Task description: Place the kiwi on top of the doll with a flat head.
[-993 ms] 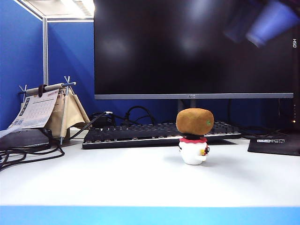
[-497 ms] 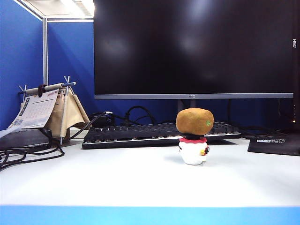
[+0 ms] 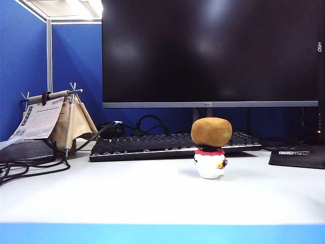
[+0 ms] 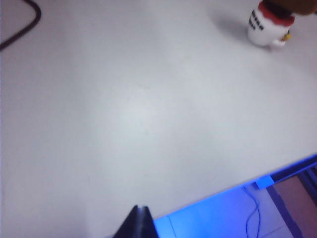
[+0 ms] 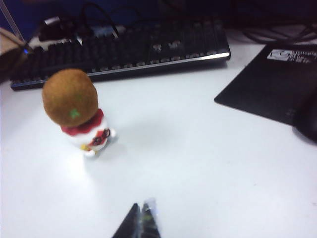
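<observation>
The fuzzy brown kiwi (image 3: pixel 211 131) rests on top of the small white doll (image 3: pixel 209 164) with the red frilly band, right of the table's middle in the exterior view. The right wrist view shows the kiwi (image 5: pixel 69 96) on the doll (image 5: pixel 89 136), green spot facing the camera. My right gripper (image 5: pixel 141 207) is shut and empty, well back from the doll. The left wrist view catches the doll (image 4: pixel 265 30) at its border, the kiwi nearly out of frame. My left gripper (image 4: pixel 139 208) is shut and empty over the table's near edge. Neither gripper appears in the exterior view.
A black keyboard (image 3: pixel 172 144) lies behind the doll under a large dark monitor (image 3: pixel 208 51). A black mouse pad (image 3: pixel 299 156) sits at the right. A desk calendar stand (image 3: pixel 53 119) and loose cables (image 3: pixel 30 165) occupy the left. The white table (image 3: pixel 127 198) ends in a blue front edge.
The blurred blue arm at the upper right of the exterior view one second ago has left that view. The kiwi stays on the doll, unmoved.
</observation>
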{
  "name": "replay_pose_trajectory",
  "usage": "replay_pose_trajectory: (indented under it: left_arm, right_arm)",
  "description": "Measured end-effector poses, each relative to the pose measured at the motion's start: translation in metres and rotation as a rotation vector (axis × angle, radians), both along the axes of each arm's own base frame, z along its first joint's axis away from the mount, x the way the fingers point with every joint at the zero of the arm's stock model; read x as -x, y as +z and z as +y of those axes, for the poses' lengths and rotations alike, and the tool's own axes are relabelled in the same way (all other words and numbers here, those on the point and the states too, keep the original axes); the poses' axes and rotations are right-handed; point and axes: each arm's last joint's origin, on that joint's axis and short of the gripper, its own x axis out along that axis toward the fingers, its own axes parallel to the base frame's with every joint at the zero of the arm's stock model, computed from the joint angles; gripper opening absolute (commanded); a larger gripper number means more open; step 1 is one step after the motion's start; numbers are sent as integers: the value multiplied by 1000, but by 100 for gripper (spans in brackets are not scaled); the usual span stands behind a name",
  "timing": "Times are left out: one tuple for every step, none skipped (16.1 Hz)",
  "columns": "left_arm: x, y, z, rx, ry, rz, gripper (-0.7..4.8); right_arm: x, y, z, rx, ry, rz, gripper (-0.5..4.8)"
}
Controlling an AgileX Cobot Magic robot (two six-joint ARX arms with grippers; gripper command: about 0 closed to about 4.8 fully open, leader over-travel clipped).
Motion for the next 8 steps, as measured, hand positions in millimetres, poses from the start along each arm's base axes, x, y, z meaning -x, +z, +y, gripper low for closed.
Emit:
replay_pose_trajectory:
  left_arm:
    - [0, 0, 0, -3, 0, 4, -6]
    - [0, -1, 0, -5, 0, 6, -6]
    - [0, -1, 0, -7, 1, 7, -6]
    - [0, -1, 0, -7, 1, 7, -5]
    - [0, -1, 0, -6, 1, 7, -6]
    - [0, -1, 0, 11, 11, 18, -6]
    - [0, -1, 0, 30, 23, 31, -5]
    - [0, -1, 0, 49, 33, 43, -5]
  right_arm:
    - [0, 0, 0, 0, 0, -1, -1]
    - [0, 0, 0, -1, 0, -1, -1]
    - [0, 0, 0, 0, 0, 0, -1]
    - [0, 0, 0, 0, 0, 0, -1]
    - [0, 0, 0, 0, 1, 0, -1]
    - [0, 0, 0, -2, 9, 0, -1]
    - [0, 0, 0, -3, 16, 1, -1]
    - [0, 0, 1, -4, 19, 1, -1]
